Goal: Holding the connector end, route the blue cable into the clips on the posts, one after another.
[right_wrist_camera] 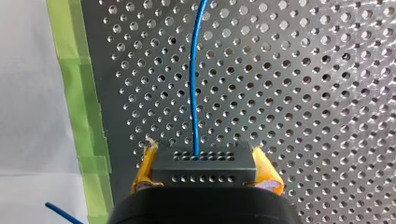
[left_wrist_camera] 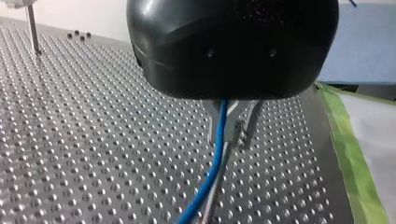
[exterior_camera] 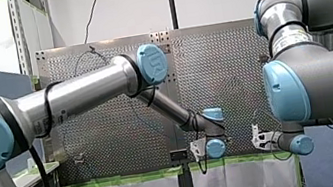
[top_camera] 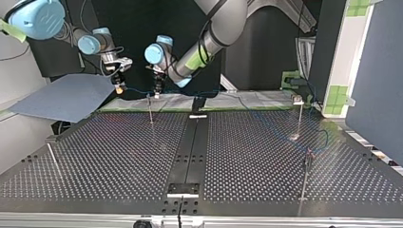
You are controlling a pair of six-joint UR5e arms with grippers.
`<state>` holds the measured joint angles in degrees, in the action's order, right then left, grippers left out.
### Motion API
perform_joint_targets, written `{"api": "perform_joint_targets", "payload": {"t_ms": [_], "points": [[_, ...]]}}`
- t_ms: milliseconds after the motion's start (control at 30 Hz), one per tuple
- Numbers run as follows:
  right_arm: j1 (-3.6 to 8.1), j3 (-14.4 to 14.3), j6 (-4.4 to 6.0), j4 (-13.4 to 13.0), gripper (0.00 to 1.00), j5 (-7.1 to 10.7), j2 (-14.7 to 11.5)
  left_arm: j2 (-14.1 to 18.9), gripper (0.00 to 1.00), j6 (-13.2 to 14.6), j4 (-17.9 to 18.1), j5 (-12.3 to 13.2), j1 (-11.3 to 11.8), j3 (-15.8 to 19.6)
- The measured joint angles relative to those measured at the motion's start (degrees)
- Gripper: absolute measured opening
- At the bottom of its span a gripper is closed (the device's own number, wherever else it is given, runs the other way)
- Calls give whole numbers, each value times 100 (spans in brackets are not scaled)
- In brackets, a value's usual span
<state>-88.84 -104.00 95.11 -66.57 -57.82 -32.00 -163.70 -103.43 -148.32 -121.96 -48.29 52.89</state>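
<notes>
Right gripper clamps connector, cable runs straight ahead; left gripper narrow, seemingly pinching cable; both upper-left, top view

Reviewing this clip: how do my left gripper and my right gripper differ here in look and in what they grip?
My left gripper shows bare metal fingers; my right gripper has yellow pads. My left gripper pinches the blue cable itself, somewhere along its length; my right gripper clamps the dark connector block that the cable runs out of. Shared: both are shut on the same cable assembly, above the perforated table.
</notes>
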Motion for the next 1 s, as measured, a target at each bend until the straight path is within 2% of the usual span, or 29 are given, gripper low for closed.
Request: {"api": "perform_joint_targets", "payload": {"t_ms": [500,900,1000], "points": [[-24,221,-7,179,0,-19,31,-234,0,-8,144,481,153,-11],[-93,325,29,242,0,-12,37,-237,0,-37,106,586,226,-171],[-102,336,64,233,0,-9,38,-236,0,-37,107,614,249,-181]]}}
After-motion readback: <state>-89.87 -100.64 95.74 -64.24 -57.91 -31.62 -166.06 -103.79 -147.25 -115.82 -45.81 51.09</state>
